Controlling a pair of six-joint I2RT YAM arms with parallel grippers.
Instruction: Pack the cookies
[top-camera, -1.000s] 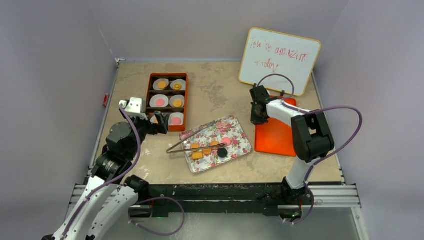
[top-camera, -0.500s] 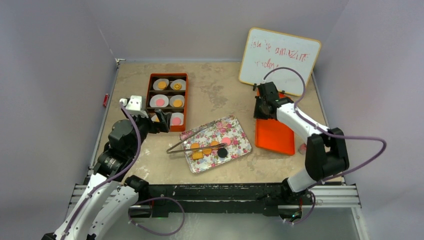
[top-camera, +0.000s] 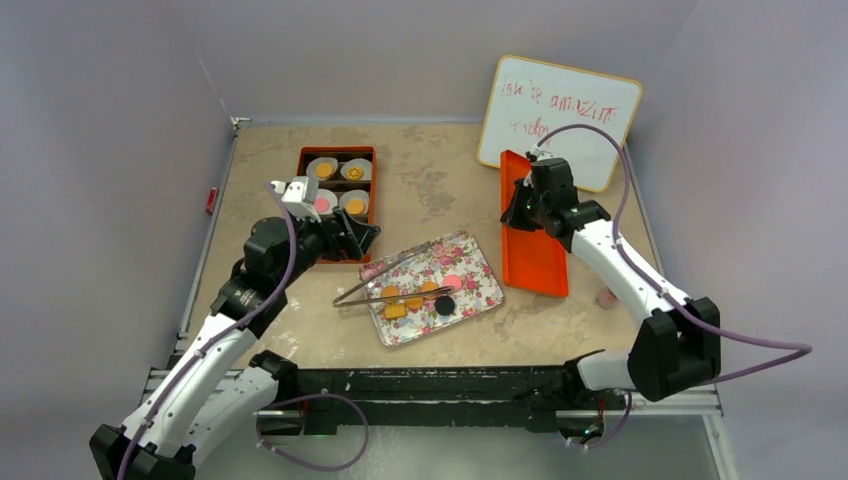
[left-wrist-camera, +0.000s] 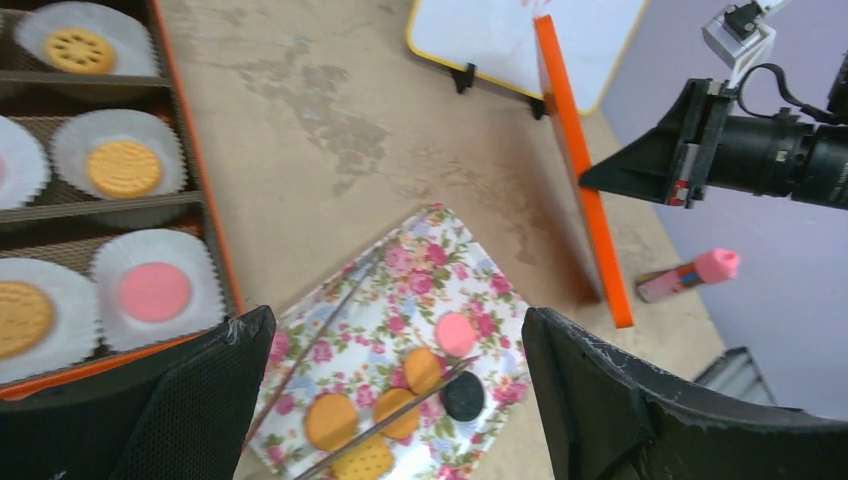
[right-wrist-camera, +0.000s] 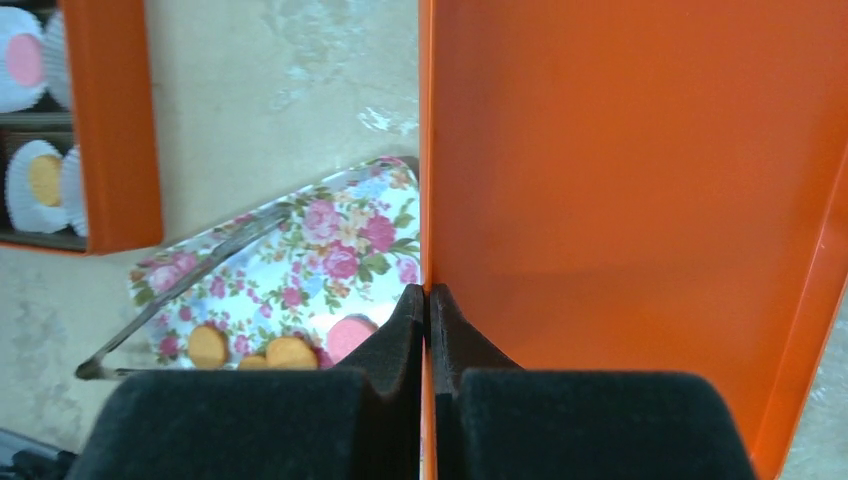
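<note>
Could lose the orange lid (top-camera: 535, 245), pinched by one rim in the right gripper (right-wrist-camera: 427, 300) and stood on edge right of centre, onto the loose cookies (left-wrist-camera: 332, 421) on the floral tray (top-camera: 472, 260) mid-frame (others in the box (top-camera: 373, 180), upper left; left gripper (left-wrist-camera: 397, 320) gaping wide).

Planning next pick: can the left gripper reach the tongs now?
Probably yes: left gripper is open beside the tray, tongs lie uncovered across it, and right gripper holds the lid off to the side.
</note>
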